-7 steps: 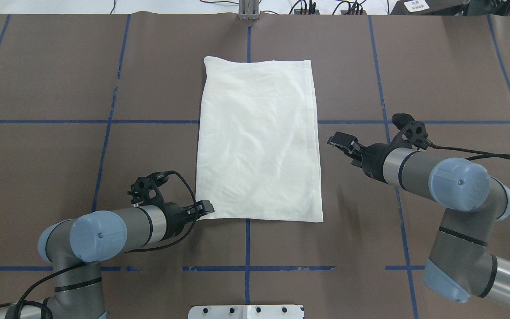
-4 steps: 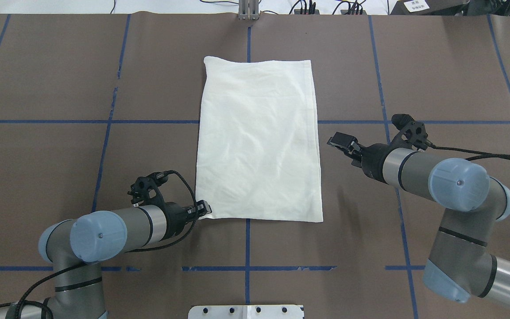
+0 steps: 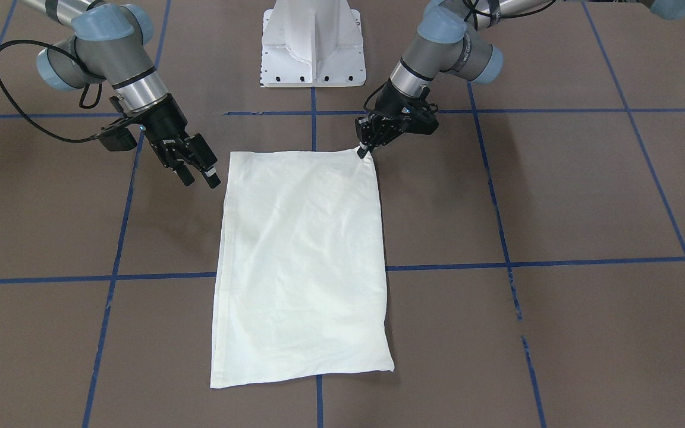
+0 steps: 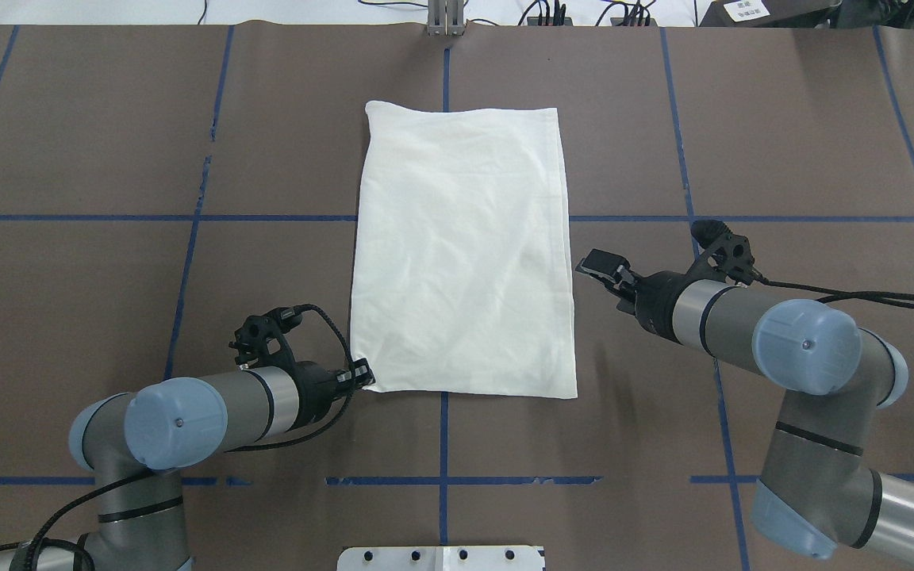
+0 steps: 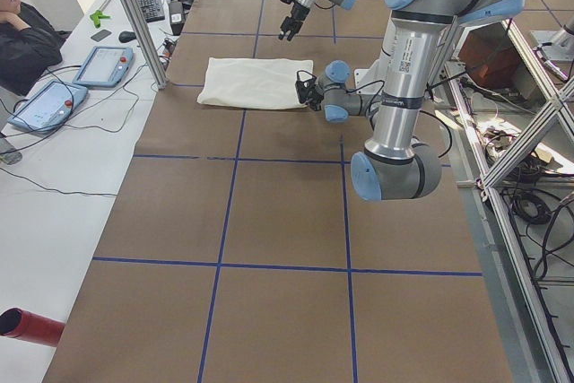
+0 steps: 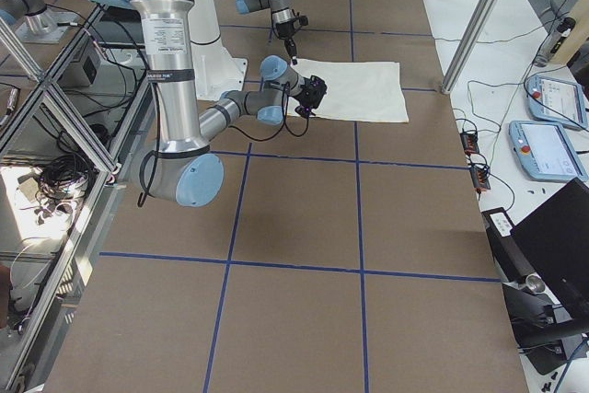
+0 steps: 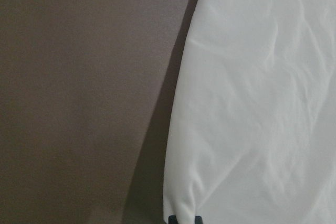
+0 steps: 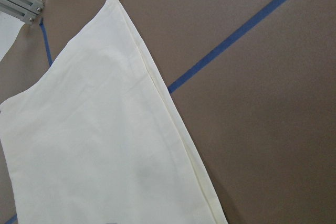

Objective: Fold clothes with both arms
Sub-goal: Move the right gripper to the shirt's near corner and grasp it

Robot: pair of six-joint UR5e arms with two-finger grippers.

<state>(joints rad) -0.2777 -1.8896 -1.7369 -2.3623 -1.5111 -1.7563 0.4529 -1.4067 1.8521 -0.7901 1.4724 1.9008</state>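
The clothes (image 4: 461,254) are one cream shirt folded into a tall rectangle, plain side up, flat on the brown table (image 4: 108,159); no print shows. My left gripper (image 4: 363,377) is down at the shirt's near left corner and shut on it. In the front-facing view its fingertips (image 3: 364,150) pinch that corner, and the left wrist view shows the cloth (image 7: 252,103) bunched at the two dark tips. My right gripper (image 4: 593,264) hangs open just off the shirt's right edge, about halfway along it, touching nothing. The right wrist view shows the shirt's (image 8: 94,145) folded edge and the table beside it.
The white pedestal base (image 3: 313,47) stands between the arms at the robot's side. Blue tape lines (image 4: 445,444) grid the table. An aluminium post (image 4: 445,20) rises at the far edge. A seated person (image 5: 22,42) and tablets (image 5: 99,65) are beyond the table.
The left gripper's fingers have shut on the shirt's near left corner. The right gripper has shifted a little toward the shirt's edge and nearer the robot.
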